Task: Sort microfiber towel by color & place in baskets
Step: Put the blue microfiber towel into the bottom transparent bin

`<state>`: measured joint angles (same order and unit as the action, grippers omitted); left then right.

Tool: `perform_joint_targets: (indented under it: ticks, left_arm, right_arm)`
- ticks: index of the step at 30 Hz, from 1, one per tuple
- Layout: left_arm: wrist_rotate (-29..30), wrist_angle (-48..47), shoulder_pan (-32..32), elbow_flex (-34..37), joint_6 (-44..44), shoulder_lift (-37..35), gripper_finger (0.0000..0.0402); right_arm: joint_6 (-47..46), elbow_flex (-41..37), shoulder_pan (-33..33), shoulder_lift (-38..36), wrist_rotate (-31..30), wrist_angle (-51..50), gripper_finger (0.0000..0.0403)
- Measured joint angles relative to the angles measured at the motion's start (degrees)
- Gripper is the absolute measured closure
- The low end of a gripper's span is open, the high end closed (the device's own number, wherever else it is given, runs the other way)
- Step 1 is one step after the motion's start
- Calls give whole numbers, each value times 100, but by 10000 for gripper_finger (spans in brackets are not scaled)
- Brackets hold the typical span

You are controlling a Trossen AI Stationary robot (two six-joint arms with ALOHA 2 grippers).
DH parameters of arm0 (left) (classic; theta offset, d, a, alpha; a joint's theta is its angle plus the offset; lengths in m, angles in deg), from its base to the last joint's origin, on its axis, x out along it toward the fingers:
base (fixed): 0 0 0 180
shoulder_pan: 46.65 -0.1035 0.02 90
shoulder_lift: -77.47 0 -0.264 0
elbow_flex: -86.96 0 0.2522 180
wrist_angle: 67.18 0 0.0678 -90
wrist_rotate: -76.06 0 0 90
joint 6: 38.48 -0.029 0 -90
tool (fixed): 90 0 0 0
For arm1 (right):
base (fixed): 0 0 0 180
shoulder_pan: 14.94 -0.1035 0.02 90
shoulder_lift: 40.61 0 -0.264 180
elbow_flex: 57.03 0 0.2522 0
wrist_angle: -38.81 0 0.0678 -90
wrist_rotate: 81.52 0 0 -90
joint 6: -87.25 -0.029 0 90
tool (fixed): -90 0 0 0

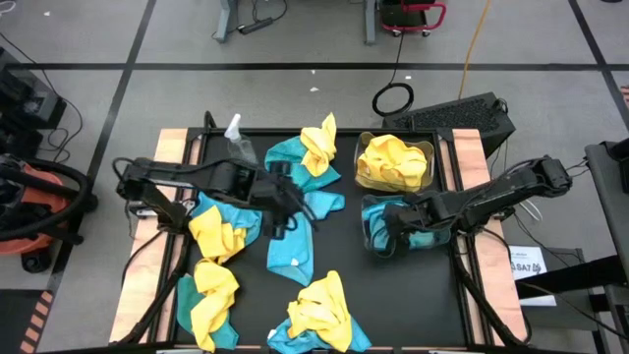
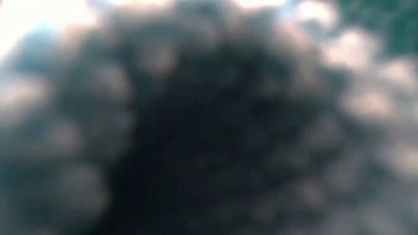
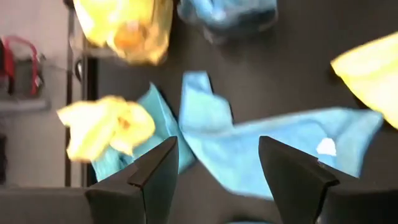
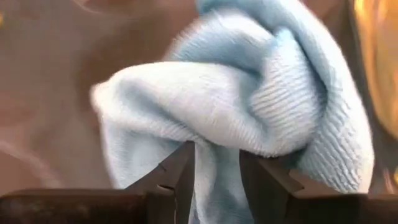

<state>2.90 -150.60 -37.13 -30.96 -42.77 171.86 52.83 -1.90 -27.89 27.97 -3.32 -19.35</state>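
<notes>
Yellow and teal microfiber towels lie about the black mat: a teal one (image 1: 290, 254) flat at the middle, a teal-and-yellow heap (image 1: 314, 157) at the far side, and mixed heaps (image 1: 218, 234) (image 1: 319, 313) on the left and near side. My left gripper (image 1: 285, 218) hangs open above the flat teal towel (image 3: 286, 127), holding nothing. Two clear baskets stand at the right: the far one (image 1: 428, 149) holds yellow towels, the near one (image 1: 367, 205) teal ones. My right gripper (image 1: 385, 234) is at the near basket, shut on a teal towel (image 4: 249, 93). My right gripper pinches a bunched fold (image 4: 217, 163) of the teal towel between its two fingers, several layers thick. The fingers slant down from the table's right side. The rest of the towel bulges out past the fingertips; whether it rests in the basket does not show.
A clear spray bottle (image 1: 236, 138) stands at the far left of the mat. Wooden rails (image 1: 172, 147) run along the mat's left and right sides. Something dark and blurred close to the lens fills the low view.
</notes>
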Motion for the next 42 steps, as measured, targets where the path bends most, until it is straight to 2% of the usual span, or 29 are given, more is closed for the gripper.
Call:
perform_joint_targets:
  ticks: [5,13,22,26,37,42]
  left_arm:
    - [0,-637,333,29,531,-22,173]
    - [0,-394,735,1070,671,-29,173]
    - [-25,1038,997,2795,757,-22,173]
    - [-102,1973,1093,3380,846,-22,173]
    - [-167,4523,1037,4650,554,-22,173]
    - [6,5150,724,5090,506,-22,173]
  right_arm:
    - [133,494,0,-420,-15,-166,285]
    - [355,1000,-27,-1034,-24,-155,285]
    - [847,1099,-198,-1395,-15,591,285]
    - [1109,1103,-323,-1410,1,920,285]
    - [1610,1106,-770,-1229,20,1593,285]
    - [1738,1108,-882,-1053,9,1695,285]
